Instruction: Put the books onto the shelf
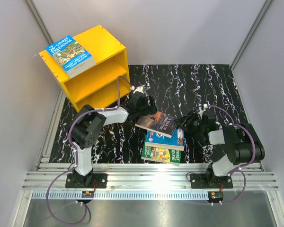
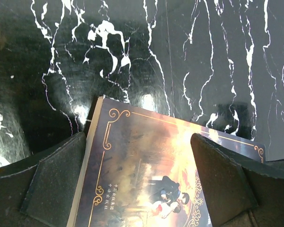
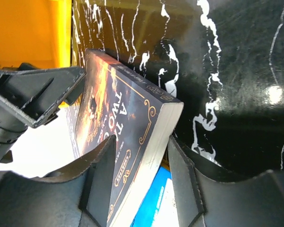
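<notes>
In the middle of the overhead view, the dark paperback point(image 1: 157, 124) is lying tilted on the stack of glossy books point(image 1: 164, 147), the left gripper point(image 2: 139, 177) is straddling it spread wide, and the right gripper point(image 3: 137, 184) is bracketing its page-edge corner, pinching or not I cannot tell. I am aiming to close the left pads point(image 2: 52, 189) squarely on this thick, slick, stiff block before lifting toward the boxy yellow shelf point(image 1: 105, 45) at upper left.

The shelf point(image 1: 104, 41) is bright yellow. The table point(image 1: 203, 90) is black with white veins. The dark book point(image 2: 146, 165) has gold scrollwork.
</notes>
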Controlling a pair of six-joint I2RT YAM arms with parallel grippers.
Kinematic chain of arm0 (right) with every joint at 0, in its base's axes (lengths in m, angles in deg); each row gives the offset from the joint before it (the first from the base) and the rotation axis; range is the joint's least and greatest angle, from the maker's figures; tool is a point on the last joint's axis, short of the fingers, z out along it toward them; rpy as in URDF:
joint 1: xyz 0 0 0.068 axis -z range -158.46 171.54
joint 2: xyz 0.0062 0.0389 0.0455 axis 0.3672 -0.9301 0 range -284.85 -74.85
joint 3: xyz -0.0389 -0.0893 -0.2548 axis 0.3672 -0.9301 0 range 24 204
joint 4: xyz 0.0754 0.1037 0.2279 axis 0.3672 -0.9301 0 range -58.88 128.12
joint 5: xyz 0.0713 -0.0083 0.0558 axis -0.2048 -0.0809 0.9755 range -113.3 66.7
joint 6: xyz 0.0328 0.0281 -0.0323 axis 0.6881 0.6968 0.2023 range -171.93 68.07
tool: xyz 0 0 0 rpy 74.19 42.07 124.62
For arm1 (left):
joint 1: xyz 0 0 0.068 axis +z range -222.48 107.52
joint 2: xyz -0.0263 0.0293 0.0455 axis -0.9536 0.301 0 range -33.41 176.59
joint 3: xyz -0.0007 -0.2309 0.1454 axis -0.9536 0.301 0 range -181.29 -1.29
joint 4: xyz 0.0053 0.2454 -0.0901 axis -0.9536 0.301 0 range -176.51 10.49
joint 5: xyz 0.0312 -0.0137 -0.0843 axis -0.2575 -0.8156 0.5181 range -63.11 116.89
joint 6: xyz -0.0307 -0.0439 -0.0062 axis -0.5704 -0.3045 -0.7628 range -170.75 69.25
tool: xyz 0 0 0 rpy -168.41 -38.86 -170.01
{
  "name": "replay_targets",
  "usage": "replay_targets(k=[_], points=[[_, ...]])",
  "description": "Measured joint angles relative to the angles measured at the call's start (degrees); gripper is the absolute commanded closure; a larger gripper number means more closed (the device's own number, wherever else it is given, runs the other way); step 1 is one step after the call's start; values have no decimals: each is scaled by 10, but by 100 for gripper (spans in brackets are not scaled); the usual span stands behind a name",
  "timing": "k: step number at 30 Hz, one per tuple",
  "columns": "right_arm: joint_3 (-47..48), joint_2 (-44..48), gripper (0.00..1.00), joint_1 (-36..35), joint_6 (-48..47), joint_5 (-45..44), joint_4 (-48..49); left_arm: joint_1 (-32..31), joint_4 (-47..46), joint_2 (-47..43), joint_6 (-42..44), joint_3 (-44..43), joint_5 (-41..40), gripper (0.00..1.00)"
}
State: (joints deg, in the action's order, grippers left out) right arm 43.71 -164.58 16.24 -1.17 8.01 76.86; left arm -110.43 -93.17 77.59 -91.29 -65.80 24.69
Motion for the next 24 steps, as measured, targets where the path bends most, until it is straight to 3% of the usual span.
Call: replay_targets(k=[17, 24], points=[[-10, -65, 46, 8, 39, 24, 130, -2, -5, 10, 0, -11, -26, 6], [-40, -111, 46, 10, 92, 36, 258, -5, -11, 18, -11, -18, -28, 6]])
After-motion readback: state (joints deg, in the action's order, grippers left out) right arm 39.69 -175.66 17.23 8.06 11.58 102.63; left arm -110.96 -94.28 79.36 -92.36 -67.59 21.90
